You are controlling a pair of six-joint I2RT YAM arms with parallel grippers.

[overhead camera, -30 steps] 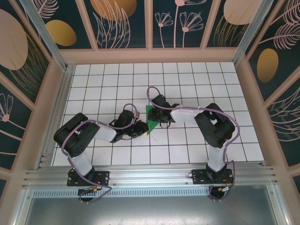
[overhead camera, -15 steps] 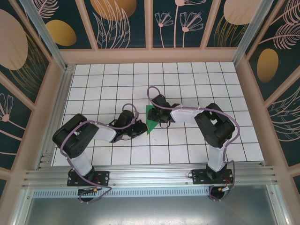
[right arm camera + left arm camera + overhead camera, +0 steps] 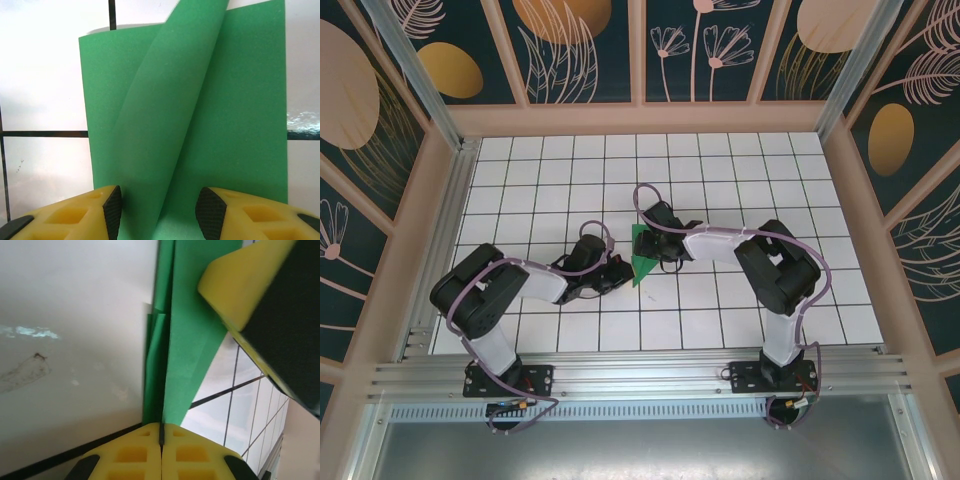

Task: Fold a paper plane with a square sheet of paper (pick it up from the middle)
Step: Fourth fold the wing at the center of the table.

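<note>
The green sheet of paper [image 3: 642, 262] lies mid-table, folded into a narrow wedge that points toward the near edge. My left gripper [image 3: 623, 274] is at its left side. In the left wrist view its yellow jaws [image 3: 161, 435] are shut on the folded paper [image 3: 185, 340] at the crease, layers standing on edge. My right gripper [image 3: 655, 247] sits over the paper's far right part. The right wrist view shows it open [image 3: 161, 212], with a raised curled flap [image 3: 165, 125] of the paper between the pads, which do not press it. One of its fingers [image 3: 240, 285] shows beside the paper.
White grid-tiled table [image 3: 750, 180] enclosed by wooden rails and patterned walls. Both arms reach in from the near edge and meet at the centre, their purple cables [image 3: 645, 195] looping above the wrists. Open tiles lie all around the paper.
My left gripper's jaws have closed the last bit onto the paper's folded edge. The right gripper and the paper have hardly moved.
</note>
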